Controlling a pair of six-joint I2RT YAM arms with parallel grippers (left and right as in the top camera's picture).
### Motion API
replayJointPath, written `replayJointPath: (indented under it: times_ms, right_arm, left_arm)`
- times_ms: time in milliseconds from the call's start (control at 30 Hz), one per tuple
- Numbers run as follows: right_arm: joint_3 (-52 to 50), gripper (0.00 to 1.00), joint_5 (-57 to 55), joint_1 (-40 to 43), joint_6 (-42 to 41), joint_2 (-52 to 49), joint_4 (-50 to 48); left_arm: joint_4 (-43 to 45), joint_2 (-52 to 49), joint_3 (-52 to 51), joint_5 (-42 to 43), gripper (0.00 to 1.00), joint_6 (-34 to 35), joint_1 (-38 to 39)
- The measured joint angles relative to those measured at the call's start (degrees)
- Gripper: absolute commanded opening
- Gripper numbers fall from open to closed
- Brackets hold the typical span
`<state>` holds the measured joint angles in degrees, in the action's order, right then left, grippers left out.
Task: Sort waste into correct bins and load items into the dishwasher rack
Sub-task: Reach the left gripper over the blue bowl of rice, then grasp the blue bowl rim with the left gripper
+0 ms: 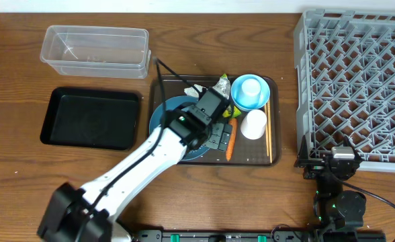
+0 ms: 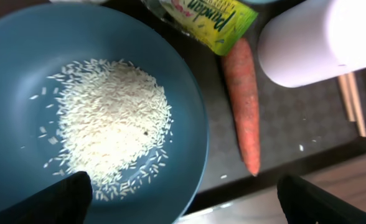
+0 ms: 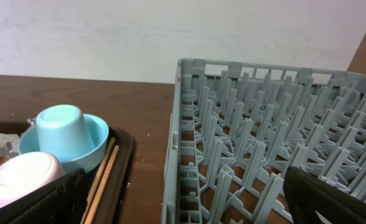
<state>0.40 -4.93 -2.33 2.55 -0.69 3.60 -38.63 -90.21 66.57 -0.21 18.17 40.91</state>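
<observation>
Overhead. Hovering low over the brown serving tray (image 1: pixel 251 163), at the 3 o'clock edge of the dark blue plate (image 1: pixel 162 111): left gripper (image 1: pixel 216 140), jaws spread wide, nothing between them. Just beside at 3 o'clock: carrot (image 1: pixel 230 146). Further at 3: white cup (image 1: pixel 254 124), then chopsticks (image 1: pixel 268 131) along the tray rim. At 1 o'clock of plate: light blue bowl (image 1: pixel 240 99). At 12: wrapper (image 1: pixel 223 86) and tissue (image 1: pixel 194 89). Well apart at 9 o'clock: black tray (image 1: pixel 90 119); at 10: clear tub (image 1: pixel 95 50). Far at 3 o'clock: rack (image 1: pixel 359 81), nothing seen in it. At its 7 o'clock corner: right gripper (image 1: pixel 328 161).

Left wrist. Heaped mid-plate: rice (image 2: pixel 108 118), plus a few grains loose on the tray mat. Wide apart at 7 and 5 o'clock of frame: fingers (image 2: pixel 65 196), straddling plate rim and carrot tip. Closing here would probably catch the rim along with the carrot, tip the plate, scatter rice. Round and tapered, so likely to roll or squirt out if pinched near the tip. Near the carrot's 1 o'clock end: the cup, easy to knock onto the chopsticks.

Right wrist. Jaws spread here as well, empty, facing the rack just inside its left wall. At 9 o'clock: bowl with a light blue cup (image 3: pixel 61 127) upside down inside. Reaching for the chopsticks from here could snag the rack wall. Thin and close against the tray lip, so hard to pinch, may slip. Racking the plate before dumping the rice would likely send grains through the lattice.
</observation>
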Motion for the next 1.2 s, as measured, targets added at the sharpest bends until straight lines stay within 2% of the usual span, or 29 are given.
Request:
replayJointPath:
  times_ms: [267, 533, 700, 833, 967, 1067, 1200]
  right_arm:
    - [0.0, 0.99, 0.0, 0.0, 0.0, 0.0, 0.0]
    - [0.0, 0.99, 0.0, 0.0, 0.0, 0.0, -0.02]
    - [0.0, 0.99, 0.0, 0.0, 0.0, 0.0, 0.0]
    - [0.0, 0.99, 0.0, 0.0, 0.0, 0.0, 0.0]
    - [0.0, 0.99, 0.0, 0.0, 0.0, 0.0, 0.0]
    - [0.0, 0.99, 0.0, 0.0, 0.0, 0.0, -0.02]
    - [0.0, 0.99, 0.0, 0.0, 0.0, 0.0, 0.0]
  left_arm:
    - [1.88, -6.88, 0.02, -0.72, 0.94, 0.02, 0.83]
    - [2.05, -11.67, 0.02, -7.91, 0.93, 0.07, 4.59]
    - [2.1, -13.16, 0.02, -9.7, 0.86, 1.03, 4.79]
    - [2.1, -13.86, 0.02, -10.49, 0.73, 1.66, 4.81]
    - [2.93, -13.94, 0.02, -10.71, 0.72, 1.53, 4.81]
    - [3.34, -14.19, 0.02, -10.71, 0.67, 1.55, 4.81]
    - [3.34, -15.54, 0.02, -10.71, 0.66, 1.73, 4.81]
